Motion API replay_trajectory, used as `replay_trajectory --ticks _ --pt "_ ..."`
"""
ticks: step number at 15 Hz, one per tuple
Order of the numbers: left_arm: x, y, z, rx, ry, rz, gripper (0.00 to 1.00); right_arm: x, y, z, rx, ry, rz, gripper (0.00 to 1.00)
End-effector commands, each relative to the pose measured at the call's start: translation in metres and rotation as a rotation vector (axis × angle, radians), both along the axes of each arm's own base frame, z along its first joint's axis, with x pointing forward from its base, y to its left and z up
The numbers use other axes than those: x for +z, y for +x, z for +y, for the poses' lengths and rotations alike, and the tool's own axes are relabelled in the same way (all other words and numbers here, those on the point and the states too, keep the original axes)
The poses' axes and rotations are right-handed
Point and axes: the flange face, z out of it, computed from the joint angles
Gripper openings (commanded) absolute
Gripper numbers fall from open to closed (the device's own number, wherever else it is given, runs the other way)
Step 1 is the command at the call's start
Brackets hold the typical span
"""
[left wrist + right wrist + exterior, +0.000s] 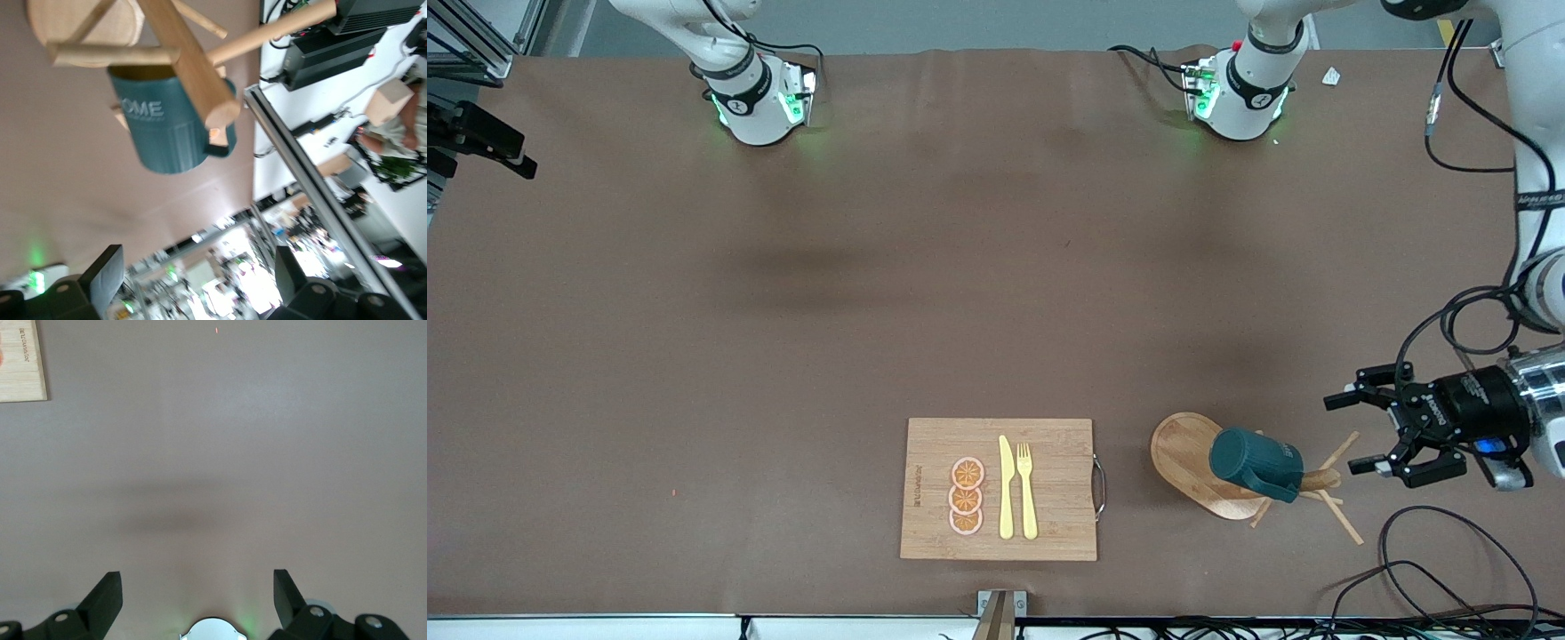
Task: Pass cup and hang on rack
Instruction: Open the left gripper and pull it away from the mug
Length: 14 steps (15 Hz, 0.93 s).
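Two claws are yours to watch, and both are empty. The left claw (1358, 433) stands with its fingers spread wide, level with the rack's pegs and just clear of their tips, at the left arm's end of the tabletop (783, 356). The cup (1254, 463), teal with "HOME" on its side, hangs by its handle on a peg of the wooden mug tree (1209, 471), tilted so its body sits over the oval base; the left wrist view shows the peg passing through the handle, which is why it holds without a grip. The rack stands near the tabletop's front edge, beside the bamboo cutting board (934, 489) carrying a yellow knife (1006, 487), fork (1027, 489) and orange slices (966, 496). The right claw (198, 587) waits open over bare tabletop. You can judge the hanging done.
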Motion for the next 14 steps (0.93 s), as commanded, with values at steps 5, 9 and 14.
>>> replay_trajectory --ticks 5,9,14 --pt "0.037 -0.03 -0.053 -0.25 0.481 -0.055 1.0 0.001 -0.003 -0.004 -0.003 0.001 0.003 1.0" --pt "0.036 -0.034 -0.058 -0.409 0.701 -0.129 1.0 0.001 -0.003 -0.007 -0.008 0.0 0.003 1.0" --pt "0.096 -0.064 -0.06 -0.669 1.0 -0.239 1.0 0.002 -0.004 -0.004 -0.002 -0.001 0.001 1.0"
